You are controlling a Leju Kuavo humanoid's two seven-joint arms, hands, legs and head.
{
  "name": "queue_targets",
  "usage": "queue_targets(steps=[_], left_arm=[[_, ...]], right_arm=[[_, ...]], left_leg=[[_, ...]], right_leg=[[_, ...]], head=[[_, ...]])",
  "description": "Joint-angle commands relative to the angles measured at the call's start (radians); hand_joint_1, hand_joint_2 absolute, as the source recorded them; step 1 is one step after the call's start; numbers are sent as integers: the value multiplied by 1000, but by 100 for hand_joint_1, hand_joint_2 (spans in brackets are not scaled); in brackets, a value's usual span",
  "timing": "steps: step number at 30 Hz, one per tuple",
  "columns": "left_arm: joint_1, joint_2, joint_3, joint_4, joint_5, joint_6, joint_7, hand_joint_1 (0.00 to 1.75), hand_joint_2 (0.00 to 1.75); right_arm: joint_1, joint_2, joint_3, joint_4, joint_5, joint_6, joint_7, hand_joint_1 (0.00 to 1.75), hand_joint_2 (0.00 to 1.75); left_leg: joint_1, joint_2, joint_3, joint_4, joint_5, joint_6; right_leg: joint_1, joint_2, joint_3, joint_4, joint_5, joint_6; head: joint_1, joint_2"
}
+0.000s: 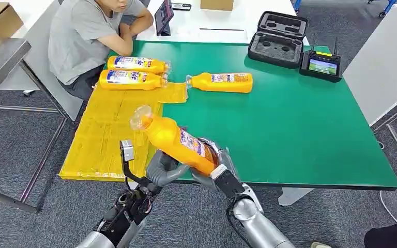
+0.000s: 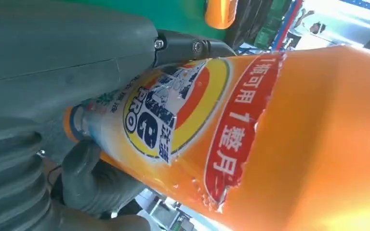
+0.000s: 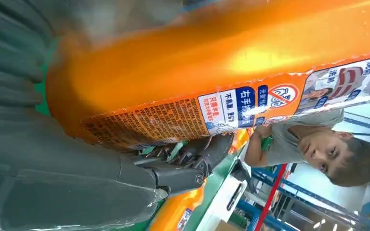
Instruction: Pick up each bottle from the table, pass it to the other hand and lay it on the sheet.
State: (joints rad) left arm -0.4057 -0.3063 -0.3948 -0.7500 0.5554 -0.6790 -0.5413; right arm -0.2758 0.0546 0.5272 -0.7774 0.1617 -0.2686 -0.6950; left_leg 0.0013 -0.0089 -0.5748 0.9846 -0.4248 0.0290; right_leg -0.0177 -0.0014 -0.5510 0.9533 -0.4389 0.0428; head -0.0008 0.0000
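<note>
The held bottle hides most fingers of both hands. The person's head is cut off by the head view's edge. Label print is unreadable there.

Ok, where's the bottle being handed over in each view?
Head view: the held orange bottle is low centre, tilted, between both hands.
Left wrist view: bottle spans the picture, label facing the camera.
Right wrist view: bottle runs across the upper half.
Shared landmark: the green table.
</note>
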Motion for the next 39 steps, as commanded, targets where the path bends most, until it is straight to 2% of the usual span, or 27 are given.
queue_targets(steps=[1,7,23,39], left_arm=[[-41,17,-30,37,-10,69,-17,0,175],[-53,24,-31,45,-58,157,-72,0,175],[-46,35,-29,33,-77,135,-126,0,175],[-50,31,-35,51,-92,136,-118,0,175]], right_arm=[[-59,22,49,61,0,5,-3,175,175],[-77,34,55,103,-13,9,-3,175,175],[-79,25,56,88,-35,-3,-3,175,175],[-74,22,39,85,-38,5,-3,175,175]], left_leg=[[1,2,1,1,-1,-1],[1,3,1,2,-1,-2],[0,2,1,0,0,-1],[1,2,1,1,-1,-1]], right_leg=[[1,2,1,1,0,-2],[1,2,0,1,-1,-2],[1,1,0,0,0,-1],[1,1,1,1,-1,-2]], head=[[0,0],[0,0],[0,0],[0,0]])
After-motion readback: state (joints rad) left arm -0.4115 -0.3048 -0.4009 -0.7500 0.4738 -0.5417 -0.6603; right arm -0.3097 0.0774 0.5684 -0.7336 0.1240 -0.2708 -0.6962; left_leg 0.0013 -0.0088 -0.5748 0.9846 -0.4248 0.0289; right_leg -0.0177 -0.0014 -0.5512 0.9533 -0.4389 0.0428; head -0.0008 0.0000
